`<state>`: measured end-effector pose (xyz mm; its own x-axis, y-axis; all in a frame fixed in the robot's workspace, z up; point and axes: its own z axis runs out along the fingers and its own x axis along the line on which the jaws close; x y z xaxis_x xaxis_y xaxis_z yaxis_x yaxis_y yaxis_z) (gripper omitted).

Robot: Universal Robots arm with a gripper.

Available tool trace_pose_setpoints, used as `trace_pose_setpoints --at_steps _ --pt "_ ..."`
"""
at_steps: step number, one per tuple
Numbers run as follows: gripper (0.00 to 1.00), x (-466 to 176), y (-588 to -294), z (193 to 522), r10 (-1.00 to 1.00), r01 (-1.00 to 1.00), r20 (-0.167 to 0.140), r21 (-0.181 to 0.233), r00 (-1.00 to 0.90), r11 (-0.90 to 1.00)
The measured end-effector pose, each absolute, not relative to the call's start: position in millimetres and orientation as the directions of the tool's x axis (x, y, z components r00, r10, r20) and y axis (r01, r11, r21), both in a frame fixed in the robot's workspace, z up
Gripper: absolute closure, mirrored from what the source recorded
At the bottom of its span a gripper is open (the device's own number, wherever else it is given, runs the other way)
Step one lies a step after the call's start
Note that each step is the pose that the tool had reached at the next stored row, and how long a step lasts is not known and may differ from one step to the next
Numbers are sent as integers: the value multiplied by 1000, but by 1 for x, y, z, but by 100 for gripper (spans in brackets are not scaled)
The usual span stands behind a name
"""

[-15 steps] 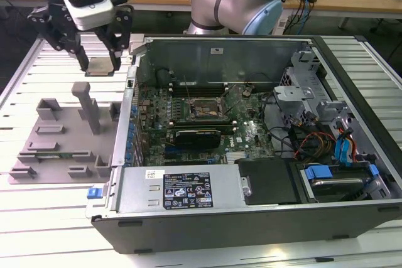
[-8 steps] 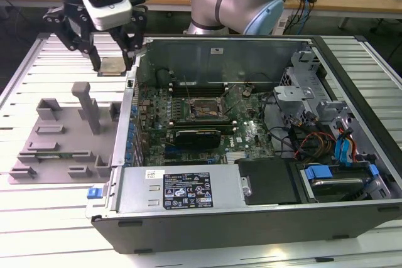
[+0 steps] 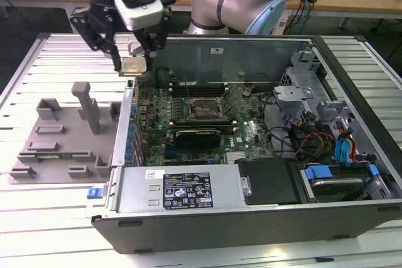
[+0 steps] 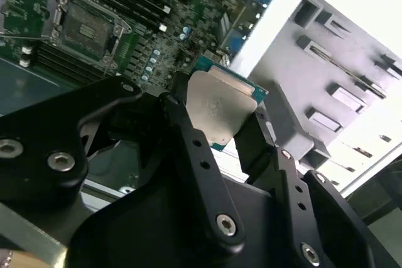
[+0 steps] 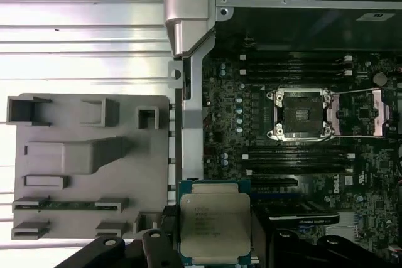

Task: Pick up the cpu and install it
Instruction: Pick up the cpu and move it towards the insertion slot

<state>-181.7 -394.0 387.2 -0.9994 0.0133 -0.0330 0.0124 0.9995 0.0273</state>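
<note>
The cpu [image 5: 215, 223] is a flat square chip with a silvery top plate and a thin green rim. My gripper [image 5: 215, 252] is shut on it, black fingers [image 4: 188, 136] pressing its two opposite edges. In the exterior view the cpu [image 3: 134, 65] hangs in my gripper [image 3: 133, 61] above the open computer case's wall on the exterior view's left. The motherboard socket [image 3: 202, 110] lies open in the middle of the board, apart from the chip, with its metal frame lifted; both wrist views show the socket [image 5: 300, 113] [image 4: 85, 26] too.
A grey parts holder [image 3: 63, 131] with slots and upright posts lies on the slatted table at the exterior view's left of the case. The case [image 3: 251, 211] holds a silver-grey power supply, cables [image 3: 301, 136] and blue drive bays [image 3: 326, 177]. Memory slots [image 5: 295, 64] flank the socket.
</note>
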Motion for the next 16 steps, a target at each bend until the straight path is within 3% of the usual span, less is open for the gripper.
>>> trace_pose_setpoints --at_steps 16 --pt "46 -117 -395 387 13 12 -33 27 -999 1000"
